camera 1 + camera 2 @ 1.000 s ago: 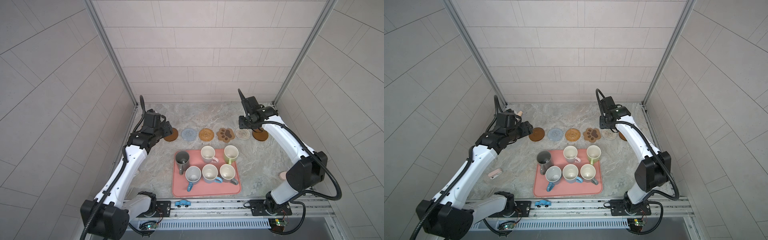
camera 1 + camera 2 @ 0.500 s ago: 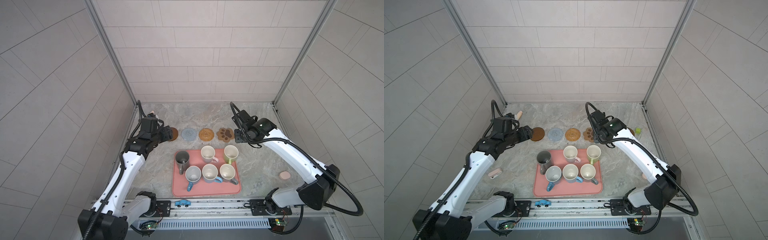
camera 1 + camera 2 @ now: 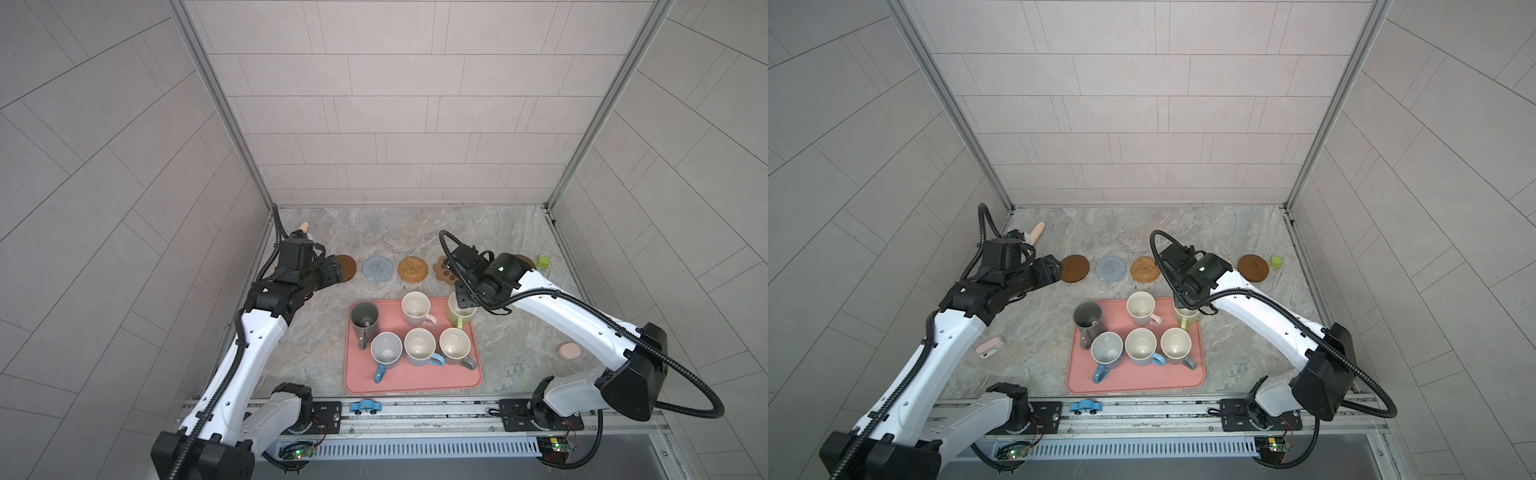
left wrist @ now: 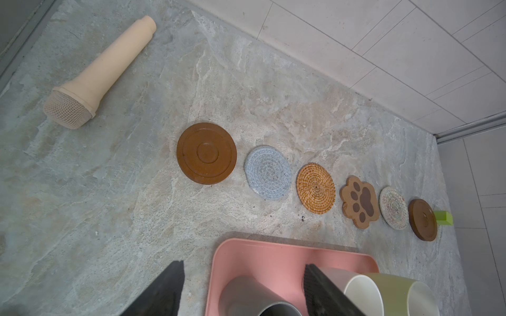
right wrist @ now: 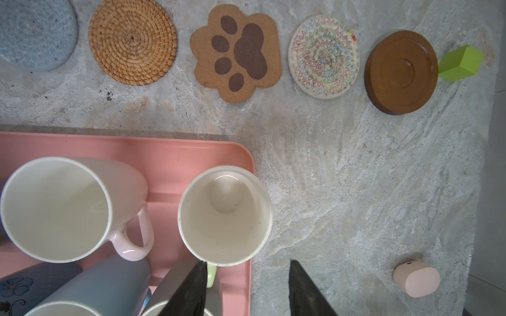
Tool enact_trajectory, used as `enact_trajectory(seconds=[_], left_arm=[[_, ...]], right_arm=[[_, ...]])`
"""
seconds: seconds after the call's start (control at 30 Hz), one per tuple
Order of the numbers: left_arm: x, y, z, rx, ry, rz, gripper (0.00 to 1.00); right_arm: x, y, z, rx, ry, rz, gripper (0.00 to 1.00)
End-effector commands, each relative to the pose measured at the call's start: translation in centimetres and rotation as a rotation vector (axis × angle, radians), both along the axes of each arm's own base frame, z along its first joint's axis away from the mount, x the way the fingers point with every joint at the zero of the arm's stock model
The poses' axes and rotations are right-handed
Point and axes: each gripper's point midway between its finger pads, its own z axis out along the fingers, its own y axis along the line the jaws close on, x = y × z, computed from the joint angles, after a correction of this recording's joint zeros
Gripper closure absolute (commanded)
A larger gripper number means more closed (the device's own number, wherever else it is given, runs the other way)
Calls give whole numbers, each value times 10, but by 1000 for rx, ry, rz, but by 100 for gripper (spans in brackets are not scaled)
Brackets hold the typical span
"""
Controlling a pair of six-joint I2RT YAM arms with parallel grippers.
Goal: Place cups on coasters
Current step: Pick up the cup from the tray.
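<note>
The left gripper (image 3: 334, 272) hovers at nine o'clock of the first wooden disc (image 3: 349, 268), its jaws wide apart and empty. The other coasters lie in a row at twelve o'clock from the pink tray (image 3: 415, 384): grey-blue crochet round (image 3: 377, 268), tan rattan round (image 3: 412, 269), paw-shape (image 5: 238, 52), cream woven round (image 5: 323, 56) and second wooden disc (image 5: 401, 71). All the cups (image 3: 420, 347) stand upright on the tray. The green mug (image 5: 224, 213), at two o'clock, sits under the right gripper (image 5: 247, 262), which is partly open and holds nothing.

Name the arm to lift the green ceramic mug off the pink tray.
Right. The right end effector hangs open above the green ceramic mug at the pink tray's corner; the left end effector is farther off, near a brown wooden disc coaster.
</note>
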Motion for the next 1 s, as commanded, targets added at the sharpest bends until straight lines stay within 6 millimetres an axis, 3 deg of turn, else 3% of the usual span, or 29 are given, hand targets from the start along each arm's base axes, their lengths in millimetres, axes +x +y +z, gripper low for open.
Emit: enact_trajectory(seconds=[0.0,0.13,0.37,0.53,0.97], left_arm=[[-13,12,0,39,39,32,24],[-18,10,-7,17,3,29,24],[-27,14,-9,24,-31,39,24],[-30,13,-18,-1,-25,51,24],[-29,17,-17,31,-12,50,24]], right_arm=[[-5,1,-5,-12,21,-30,49],[-5,5,-12,-24,0,-2,48],[-23,-1,-33,-73,26,-27,48],[-28,-2,-38,-57,27,-28,47],[-33,8,-53,24,34,-57,46]])
